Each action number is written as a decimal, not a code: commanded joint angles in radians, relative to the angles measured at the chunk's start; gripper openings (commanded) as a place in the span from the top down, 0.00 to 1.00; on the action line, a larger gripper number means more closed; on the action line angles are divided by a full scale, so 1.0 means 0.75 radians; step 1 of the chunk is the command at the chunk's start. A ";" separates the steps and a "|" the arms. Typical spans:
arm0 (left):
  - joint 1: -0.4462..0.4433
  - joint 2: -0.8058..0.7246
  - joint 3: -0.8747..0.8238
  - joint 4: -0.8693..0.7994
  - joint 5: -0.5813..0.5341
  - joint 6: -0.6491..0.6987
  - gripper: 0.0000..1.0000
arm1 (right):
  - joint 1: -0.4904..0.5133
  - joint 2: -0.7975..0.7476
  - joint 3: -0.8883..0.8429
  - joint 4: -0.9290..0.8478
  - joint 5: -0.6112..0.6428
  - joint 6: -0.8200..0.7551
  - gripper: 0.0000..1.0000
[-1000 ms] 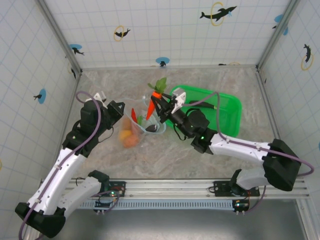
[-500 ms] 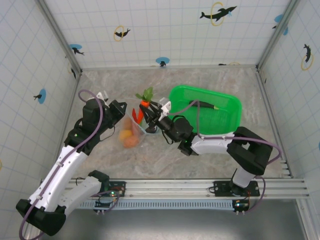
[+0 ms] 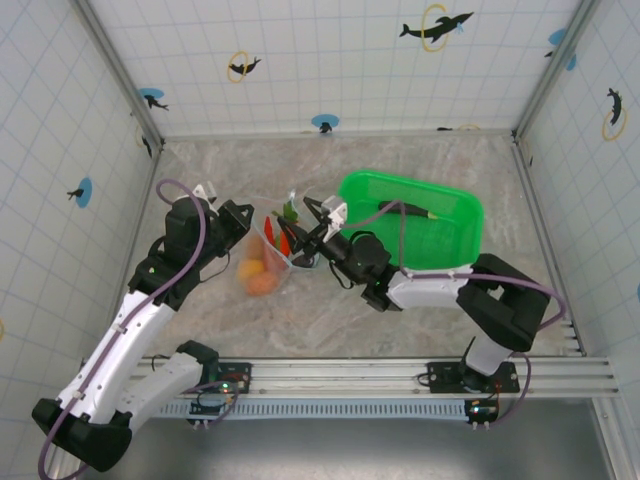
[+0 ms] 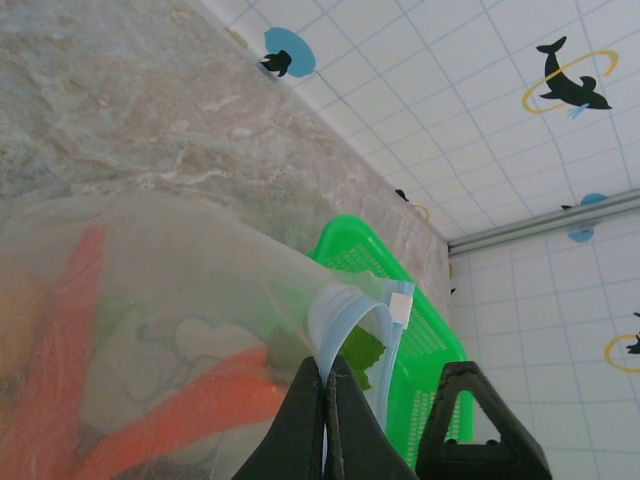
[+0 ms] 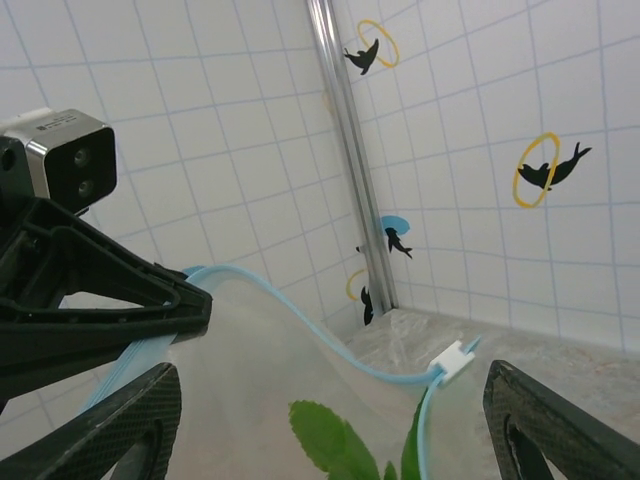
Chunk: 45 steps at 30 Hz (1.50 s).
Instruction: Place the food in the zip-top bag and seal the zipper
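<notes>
A green mesh basket sits on the right half of the worktop — a grey, marbled surface that runs back to the far wall. In the left wrist view the basket's rim and meshed wall stand out bright green against the stone. White walls ruled in a fine grid close off the left, far and right sides, joined by a metal post at the far-left corner and another at the far-right. Stickers dot the walls — a dark dolphin in a yellow ring high on the far wall, a blue disc low at its middle, another blue disc on the left wall. A slotted metal rail runs along the near edge.
</notes>
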<state>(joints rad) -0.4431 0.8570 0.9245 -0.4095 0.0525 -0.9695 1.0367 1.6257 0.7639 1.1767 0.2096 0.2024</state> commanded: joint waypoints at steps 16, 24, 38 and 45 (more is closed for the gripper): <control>0.004 -0.060 -0.007 0.031 -0.043 0.018 1.00 | -0.477 -0.503 0.140 -1.385 -0.085 0.445 0.37; 0.006 -0.057 -0.016 0.035 -0.045 0.029 1.00 | -0.699 -0.415 0.186 -1.782 -0.175 0.279 0.29; 0.005 -0.046 -0.024 0.031 -0.034 0.058 1.00 | -0.867 0.066 0.450 -1.893 -0.115 0.073 0.13; 0.006 -0.042 -0.006 0.012 -0.034 0.082 1.00 | -0.871 0.288 0.632 -1.894 -0.047 0.010 0.10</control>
<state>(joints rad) -0.4431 0.8272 0.9092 -0.4110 0.0338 -0.9405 0.3904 1.8011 1.1786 -0.2306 0.1429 0.2478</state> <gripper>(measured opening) 0.054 0.896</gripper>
